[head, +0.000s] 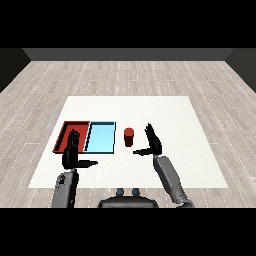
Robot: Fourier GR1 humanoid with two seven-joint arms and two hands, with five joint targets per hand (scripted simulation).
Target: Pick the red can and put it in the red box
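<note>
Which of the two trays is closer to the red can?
The light blue tray; it lies right beside the red can, while the red tray sits farther left.

The robot shows two grey forearms, one entering at the lower left of the frame and one at the lower right. Each is a smooth, rounded, slightly tapering segment with a darker band near the wrist. The left hand and the right hand are both black, with slim fingers and a separate thumb, and carry no visible markings or cables.
</note>
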